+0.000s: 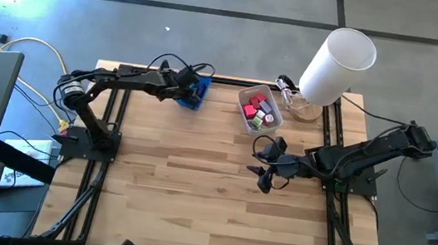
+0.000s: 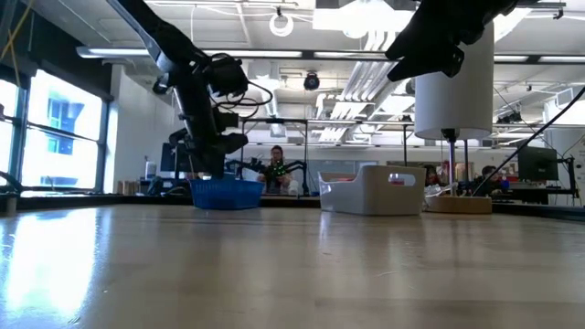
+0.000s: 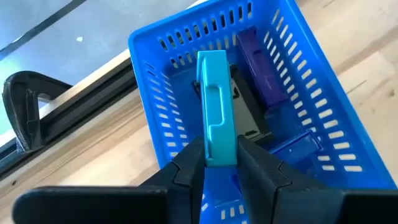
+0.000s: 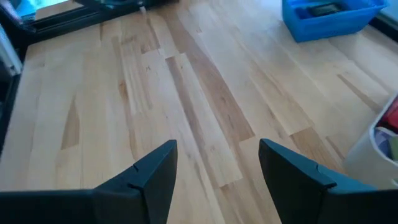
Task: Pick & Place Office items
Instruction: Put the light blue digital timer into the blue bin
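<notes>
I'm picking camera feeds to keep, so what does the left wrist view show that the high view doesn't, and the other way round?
Only the left wrist view shows the left tool shut on a teal piece over the blue tray, with a purple piece and a black piece inside. Only the high view shows the right tool open over bare table, and the white bin of items. Both show the blue tray and the left tool.

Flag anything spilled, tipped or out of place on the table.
Nothing stands out. The blue tray and white bin sit upright, with no pieces loose on the table. The left gripper holds a teal piece over the tray.
</notes>
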Available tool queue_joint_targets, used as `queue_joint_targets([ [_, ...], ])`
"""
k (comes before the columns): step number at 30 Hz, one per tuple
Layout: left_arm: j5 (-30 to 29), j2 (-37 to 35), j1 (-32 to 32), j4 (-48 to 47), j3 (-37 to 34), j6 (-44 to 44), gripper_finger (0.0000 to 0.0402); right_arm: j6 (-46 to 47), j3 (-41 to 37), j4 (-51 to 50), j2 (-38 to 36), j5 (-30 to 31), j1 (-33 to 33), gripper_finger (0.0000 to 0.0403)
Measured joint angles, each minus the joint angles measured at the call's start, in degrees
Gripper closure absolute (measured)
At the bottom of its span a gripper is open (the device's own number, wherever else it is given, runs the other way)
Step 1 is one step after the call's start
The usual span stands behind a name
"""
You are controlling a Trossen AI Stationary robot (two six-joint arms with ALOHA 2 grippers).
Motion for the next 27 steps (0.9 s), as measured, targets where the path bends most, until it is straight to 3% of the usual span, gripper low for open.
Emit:
queue_joint_targets([
  [27, 0.6, 0.0, -0.3, -1.3, 0.0, 0.5, 0.0321, 1.3, 0.0, -0.4, 0.0, 1.5, 0.0, 0.0188],
])
